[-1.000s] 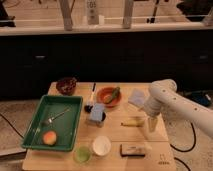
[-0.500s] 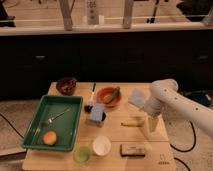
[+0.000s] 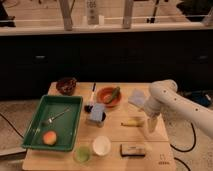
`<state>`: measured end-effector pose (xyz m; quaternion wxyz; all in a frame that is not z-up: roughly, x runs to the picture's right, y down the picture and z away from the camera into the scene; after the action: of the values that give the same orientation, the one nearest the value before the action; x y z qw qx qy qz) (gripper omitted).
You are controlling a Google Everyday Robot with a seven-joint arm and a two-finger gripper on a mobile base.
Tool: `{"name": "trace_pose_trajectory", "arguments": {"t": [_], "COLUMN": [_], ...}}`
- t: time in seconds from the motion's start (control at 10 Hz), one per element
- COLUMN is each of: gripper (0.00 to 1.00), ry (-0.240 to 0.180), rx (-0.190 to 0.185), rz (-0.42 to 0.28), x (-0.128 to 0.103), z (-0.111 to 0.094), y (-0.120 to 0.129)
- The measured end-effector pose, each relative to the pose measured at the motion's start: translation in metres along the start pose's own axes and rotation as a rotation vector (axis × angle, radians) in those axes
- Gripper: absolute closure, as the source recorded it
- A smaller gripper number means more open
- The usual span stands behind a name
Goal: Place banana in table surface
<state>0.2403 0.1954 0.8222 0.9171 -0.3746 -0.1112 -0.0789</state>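
Right side of table (image 3: 116, 132): banana (image 3: 131, 122) lies flat on wood, long axis left-right. Gripper (image 3: 151, 124) hangs just right of banana's right end, pointing down; cannot tell whether open or closed. Banana looks set down; likely move down to grasp it next.

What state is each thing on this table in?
banana: lying flat on the table
gripper: pointing down, just right of the banana
tray: holding a fruit and a utensil
orange bowl: holding a green item
white cup: upright
green cup: upright
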Motion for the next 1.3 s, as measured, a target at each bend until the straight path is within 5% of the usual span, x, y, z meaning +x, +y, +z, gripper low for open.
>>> {"name": "trace_pose_trajectory", "arguments": {"t": [0.6, 1.3], "gripper": [0.26, 0.96], "ry": [0.005, 0.004], "rx": [-0.008, -0.025], "rz": [-0.028, -0.053], "x": [-0.015, -0.027], "z": [0.013, 0.030], "y": [-0.001, 0.001]}}
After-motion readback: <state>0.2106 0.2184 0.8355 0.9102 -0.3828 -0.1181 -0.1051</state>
